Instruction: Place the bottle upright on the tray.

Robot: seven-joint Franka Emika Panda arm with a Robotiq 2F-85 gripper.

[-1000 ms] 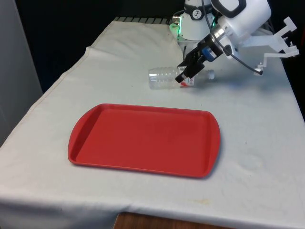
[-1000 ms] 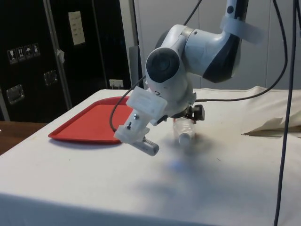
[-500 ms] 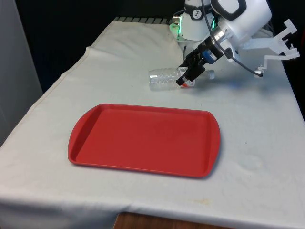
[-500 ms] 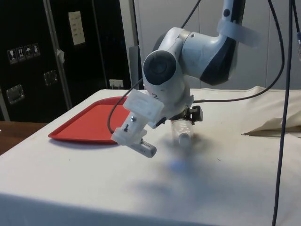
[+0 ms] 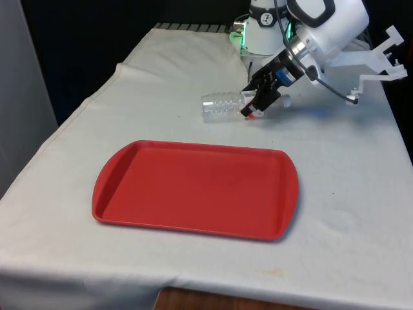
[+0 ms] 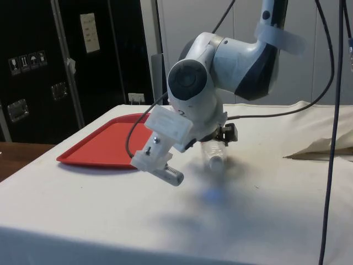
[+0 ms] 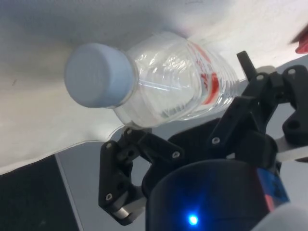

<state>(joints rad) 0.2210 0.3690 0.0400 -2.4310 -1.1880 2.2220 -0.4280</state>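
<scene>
The bottle lies on its side on the cloth-covered counter, beyond the far edge of the tray and apart from it. It is clear plastic with ribbed walls, a red-printed label and a pale cap. In the front view its base points toward the front view's left and its neck end toward the front view's right, where the arm comes in. The claw sits low over the neck half of the bottle, tilted down from the front view's right, with one black finger on either side of the body. In the wrist view the bottle lies between the fingers, cap toward the camera; whether they press the plastic or merely bracket it I cannot tell. In the side view the claw is at the bottle, which rests on the cloth with the cap facing the camera. The tray is red, shallow, rectangular with rounded corners, flat on the counter.
</scene>
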